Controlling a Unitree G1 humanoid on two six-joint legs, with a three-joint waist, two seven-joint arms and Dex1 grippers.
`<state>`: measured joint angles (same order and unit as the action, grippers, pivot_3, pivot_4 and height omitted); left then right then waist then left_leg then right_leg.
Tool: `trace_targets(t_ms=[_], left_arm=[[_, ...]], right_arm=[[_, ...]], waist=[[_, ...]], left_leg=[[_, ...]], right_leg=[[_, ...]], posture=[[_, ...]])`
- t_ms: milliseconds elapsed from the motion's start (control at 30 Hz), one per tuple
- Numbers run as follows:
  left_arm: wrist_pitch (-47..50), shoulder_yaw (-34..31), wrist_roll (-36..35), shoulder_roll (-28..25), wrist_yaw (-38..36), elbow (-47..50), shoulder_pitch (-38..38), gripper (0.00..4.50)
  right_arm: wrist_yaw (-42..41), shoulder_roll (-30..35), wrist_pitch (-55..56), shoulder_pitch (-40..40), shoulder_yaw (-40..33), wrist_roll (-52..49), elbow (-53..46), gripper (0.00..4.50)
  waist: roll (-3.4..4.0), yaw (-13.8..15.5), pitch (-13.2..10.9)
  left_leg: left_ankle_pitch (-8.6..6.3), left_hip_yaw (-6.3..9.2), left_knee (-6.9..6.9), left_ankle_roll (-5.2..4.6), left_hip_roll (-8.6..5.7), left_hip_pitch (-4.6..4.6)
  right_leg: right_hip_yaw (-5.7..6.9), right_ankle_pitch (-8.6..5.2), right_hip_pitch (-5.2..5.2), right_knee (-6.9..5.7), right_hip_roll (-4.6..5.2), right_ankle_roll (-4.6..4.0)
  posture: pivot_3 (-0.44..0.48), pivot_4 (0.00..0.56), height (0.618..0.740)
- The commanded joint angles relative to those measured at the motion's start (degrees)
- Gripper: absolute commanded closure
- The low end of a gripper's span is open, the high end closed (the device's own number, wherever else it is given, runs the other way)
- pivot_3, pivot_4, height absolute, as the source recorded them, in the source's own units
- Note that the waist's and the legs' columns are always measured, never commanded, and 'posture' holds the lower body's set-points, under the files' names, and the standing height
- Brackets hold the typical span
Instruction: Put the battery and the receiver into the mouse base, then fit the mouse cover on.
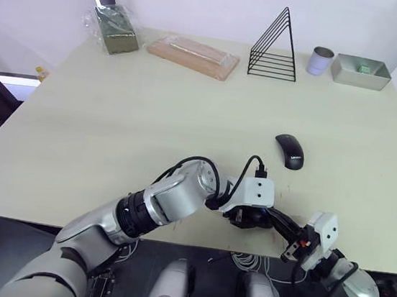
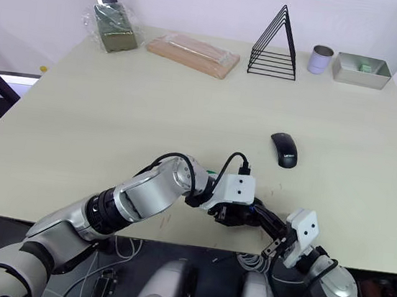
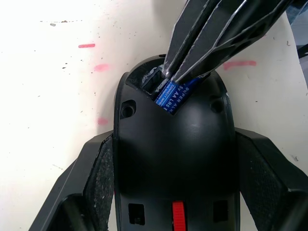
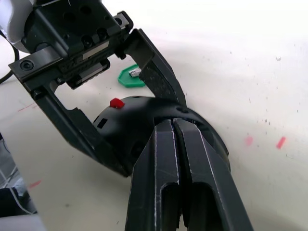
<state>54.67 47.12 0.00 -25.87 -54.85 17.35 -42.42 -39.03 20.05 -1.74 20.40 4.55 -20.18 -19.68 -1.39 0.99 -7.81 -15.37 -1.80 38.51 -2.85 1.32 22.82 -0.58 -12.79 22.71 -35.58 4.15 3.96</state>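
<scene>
in the left eye view, the left gripper (image 1: pixel 250 218) is sitting near the front edge of the table (image 1: pixel 152 114), with its two black fingers clamped around the mouse base (image 1: pixel 248 220). the right gripper (image 1: pixel 276 222) is reaching in from the other side, its tips touching the back of that base. the mouse cover (image 1: pixel 289 151) is lying well apart from both grippers, further out on the table, with bare table all around it. along the far edge are standing a wire rack (image 1: pixel 275 48), a can (image 1: pixel 321 61), a metal tray (image 1: pixel 360 73), a wooden board (image 1: pixel 193 56) and a wrapped green box (image 1: pixel 114 29).

in the left wrist view, the mouse base (image 3: pixel 175 144) is sitting right between the left gripper's fingers (image 3: pixel 103 178), which are pressing on both of its sides. its red scroll wheel (image 3: pixel 178 214) is showing close to the wrist. at the far end of the base, the right gripper (image 3: pixel 168 77) is poking its pressed-together tips down beside the battery (image 3: pixel 177 95), which is lying tilted in the opening there. whether the tips are pinching it, i cannot tell.

in the right wrist view, the right gripper's fingers (image 4: pixel 166 159) are lying together with only a thin line between them, tips on the mouse base (image 4: pixel 139 127). the left gripper (image 4: pixel 130 139) is hugging the base from both sides. beyond the base, a green disc (image 4: pixel 132 77) is lying on the table with the receiver (image 4: pixel 135 72) on top of it. open table is stretching away past the tips.
</scene>
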Motion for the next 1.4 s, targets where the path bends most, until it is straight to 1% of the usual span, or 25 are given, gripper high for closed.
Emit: trace_targets(t_ms=[33,267,500,567,667,733,800,900,1067,1100,1133,1167,1200,1300,1400], left_arm=[[1.0,2.4,0.5,-0.2,-0.2,-1.6,0.7,1.53],[0.9,2.1,0.6,-0.1,-0.2,-2.1,0.4,1.53],[1.2,2.0,0.5,0.1,0.0,-2.1,0.7,1.53],[1.1,2.0,0.5,0.1,0.0,-2.4,0.6,1.53],[1.0,2.0,0.5,0.2,0.1,-2.5,0.6,1.53],[0.9,2.0,0.6,0.2,0.1,-2.6,0.7,1.53],[0.8,2.0,0.6,0.2,0.0,-2.7,0.8,1.53],[0.7,1.9,0.6,0.1,0.1,-2.6,1.0,1.53],[0.5,1.7,0.5,-0.3,-0.2,-2.3,1.0,1.53],[0.4,1.7,0.5,-0.4,-0.2,-2.3,1.0,1.53],[0.3,1.7,0.5,-0.4,-0.3,-2.3,1.0,1.53],[0.3,1.7,0.6,-0.4,-0.3,-2.4,1.0,1.53],[0.2,1.7,0.6,-0.4,-0.3,-2.3,1.0,1.53],[-0.2,1.6,0.6,-0.6,-0.3,-2.4,1.0,1.53],[-0.1,1.3,0.4,-0.8,-0.5,-2.3,1.2,1.53]], right_arm=[[0.6,-1.0,1.2,0.7,2.0,2.4,3.1,4.46],[1.7,-1.8,3.5,-1.1,3.3,4.5,8.6,4.46],[2.5,-2.2,3.7,-2.2,3.8,5.4,10.9,4.46],[2.1,-1.4,3.1,-2.1,3.1,4.2,9.0,4.46],[0.2,2.9,-1.1,-1.2,-0.7,-0.9,0.2,4.46],[-1.1,6.3,-4.5,-0.9,-3.5,-4.7,-4.9,4.46],[-2.1,9.9,-9.1,-0.2,-6.9,-10.3,-9.3,4.46],[-6.5,16.1,-13.2,1.5,-12.8,-16.6,-12.9,3.63],[-15.9,26.2,-15.6,5.4,-23.4,-21.0,-14.5,1.49],[-17.5,27.7,-15.9,5.9,-25.5,-21.5,-14.5,0.95],[-19.0,29.0,-16.5,6.4,-27.5,-22.3,-14.6,0.53],[-20.4,30.2,-16.9,7.0,-29.3,-22.6,-14.7,0.26],[-21.7,31.3,-17.1,7.4,-30.8,-22.5,-14.9,0.11],[-24.2,33.0,-18.3,8.5,-34.2,-23.2,-15.1,0.11],[-24.8,33.1,-18.8,8.9,-35.4,-22.9,-15.1,0.11]], waist=[[-0.04,0.0,0.0],[-0.54,0.0,0.4],[-0.54,-0.1,0.6],[-0.55,-0.1,0.6],[-0.5,-0.1,0.6],[-0.06,0.1,0.5],[-0.01,0.0,0.5],[0.14,0.1,0.5],[0.1,0.1,0.5],[0.1,0.1,0.5],[0.14,0.1,0.5],[0.12,0.1,0.5],[0.1,0.1,0.5],[0.08,0.2,0.5],[0.08,0.2,0.5]], left_leg=[[0.0,0.01,0.0,0.0,0.0,0.0],[0.0,0.04,-0.05,0.0,0.1,-0.08],[0.0,0.05,-0.06,0.01,0.14,-0.11],[0.0,0.05,-0.06,0.01,0.14,-0.12],[0.0,0.05,-0.06,0.01,0.14,-0.12],[0.0,0.03,-0.04,0.01,0.13,-0.1],[0.0,-0.03,-0.04,0.01,-0.01,-0.02],[0.0,-0.02,-0.03,0.01,-0.02,-0.03],[0.0,-0.02,-0.03,0.0,-0.09,-0.03],[0.0,-0.04,-0.03,0.0,-0.09,-0.04],[0.0,-0.03,-0.03,0.0,-0.08,-0.04],[0.0,-0.04,-0.03,0.0,-0.09,-0.05],[0.0,-0.03,-0.03,0.0,-0.09,-0.04],[0.0,-0.03,-0.03,0.0,-0.09,-0.04],[0.0,-0.03,-0.03,0.0,-0.08,-0.04]], right_leg=[[0.01,0.0,0.0,0.0,0.0,0.0],[0.04,-0.06,-0.01,-0.06,-0.04,-0.12],[0.05,-0.08,-0.02,-0.1,-0.04,-0.17],[0.05,-0.08,-0.02,-0.11,-0.04,-0.17],[0.04,-0.08,-0.02,-0.11,-0.04,-0.17],[0.02,-0.08,-0.02,-0.11,0.01,-0.17],[-0.05,-0.09,-0.02,-0.11,0.08,-0.14],[-0.03,-0.09,-0.02,-0.13,0.05,-0.14],[-0.03,-0.1,-0.04,-0.11,0.02,-0.13],[-0.04,-0.1,-0.04,-0.12,0.02,-0.12],[-0.03,-0.1,-0.04,-0.12,-0.01,-0.12],[-0.05,-0.1,-0.04,-0.11,-0.01,-0.12],[-0.04,-0.1,-0.04,-0.12,-0.02,-0.12],[-0.03,-0.11,-0.04,-0.11,-0.01,-0.12],[-0.03,-0.11,-0.04,-0.11,-0.02,-0.11]], posture=[[0.0,0.15,0.74],[0.0,0.15,0.74],[0.0,0.15,0.74],[0.0,0.15,0.74],[0.0,0.15,0.74],[0.0,0.15,0.74],[0.0,0.15,0.74],[0.0,0.15,0.74],[0.0,0.15,0.74],[0.0,0.15,0.74],[0.0,0.15,0.74],[0.0,0.15,0.74],[0.0,0.15,0.74],[0.0,0.15,0.74],[0.0,0.15,0.74]])
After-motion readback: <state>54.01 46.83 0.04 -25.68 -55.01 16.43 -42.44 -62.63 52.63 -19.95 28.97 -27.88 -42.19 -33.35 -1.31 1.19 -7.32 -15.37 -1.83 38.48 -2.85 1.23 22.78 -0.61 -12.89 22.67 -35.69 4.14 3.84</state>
